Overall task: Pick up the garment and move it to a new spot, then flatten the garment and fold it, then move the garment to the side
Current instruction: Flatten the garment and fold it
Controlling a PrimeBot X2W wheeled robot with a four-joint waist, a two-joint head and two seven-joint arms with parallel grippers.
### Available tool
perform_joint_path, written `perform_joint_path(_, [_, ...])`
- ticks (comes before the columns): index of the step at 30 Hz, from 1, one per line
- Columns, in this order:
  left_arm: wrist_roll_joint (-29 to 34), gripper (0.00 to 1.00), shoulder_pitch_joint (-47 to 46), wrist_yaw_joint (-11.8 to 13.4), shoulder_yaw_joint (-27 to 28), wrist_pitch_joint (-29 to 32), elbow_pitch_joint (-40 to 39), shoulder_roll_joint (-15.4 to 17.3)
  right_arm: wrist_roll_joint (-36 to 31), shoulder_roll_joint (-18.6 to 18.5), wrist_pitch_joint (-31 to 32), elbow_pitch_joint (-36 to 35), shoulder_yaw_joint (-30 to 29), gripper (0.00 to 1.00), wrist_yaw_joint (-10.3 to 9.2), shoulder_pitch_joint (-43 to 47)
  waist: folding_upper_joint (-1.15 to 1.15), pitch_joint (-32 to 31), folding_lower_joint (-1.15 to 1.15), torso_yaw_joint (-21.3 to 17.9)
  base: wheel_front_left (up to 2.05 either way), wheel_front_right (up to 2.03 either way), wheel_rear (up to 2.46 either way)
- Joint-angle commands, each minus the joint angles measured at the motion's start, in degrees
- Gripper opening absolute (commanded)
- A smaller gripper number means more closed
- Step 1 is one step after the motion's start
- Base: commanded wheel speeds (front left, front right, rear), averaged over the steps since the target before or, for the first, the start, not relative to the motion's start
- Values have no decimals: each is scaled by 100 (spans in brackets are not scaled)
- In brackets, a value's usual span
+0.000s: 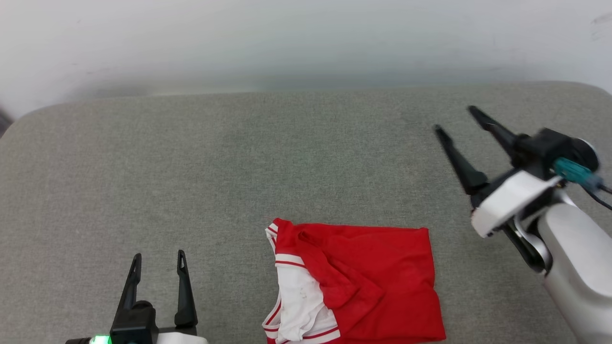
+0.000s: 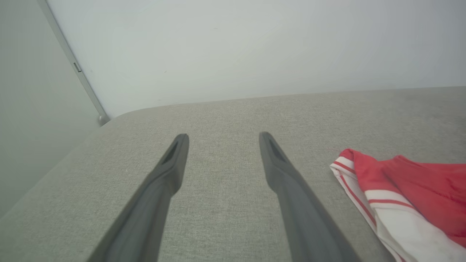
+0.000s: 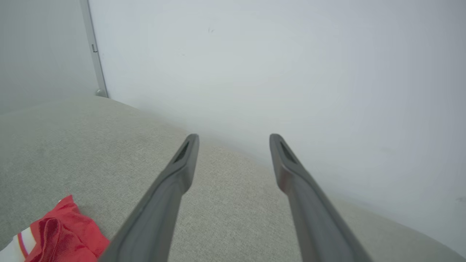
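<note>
Jersey T-shirt (image 1: pixel 377 282), red with white sleeves and red-and-white striped trim, lies folded in a rough rectangle near the front edge of a grey fabric-covered surface (image 1: pixel 239 167). The left gripper (image 1: pixel 159 256) sits to its left, clear of the cloth, fingers spread wide and holding nothing. The right gripper (image 1: pixel 455 119), off to the shirt's right and farther back, is likewise wide open and empty, angled toward the pale wall (image 1: pixel 287 38).

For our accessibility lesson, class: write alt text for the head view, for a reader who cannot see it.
A folded red shirt with white trim lies on a grey cushion, bottom centre. Both claws are open, clear of it: left claw at lower left, right claw higher at right.
</note>
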Motion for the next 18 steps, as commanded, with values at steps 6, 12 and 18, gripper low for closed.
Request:
perform_joint_path(6, [40, 100, 138, -55, 28, -13, -69, -32, -1491, 941, -123, -1115, -2532, 100, -4, 1933, 0, -187, 0, -83, 0, 0, 0])
perform_joint_path(12, [12, 100, 207, -136, 23, -13, -82, -43, -1918, 1659, -126, -1915, -3251, 100, -4, 3202, 0, -332, 0, -73, 0, 0, 0])
perform_joint_path(18, [-10, 100, 271, -222, 22, -13, -94, -46, -1983, 1984, -125, -2172, -3422, 100, -4, 3934, 0, -452, 0, -49, 0, 0, 0])
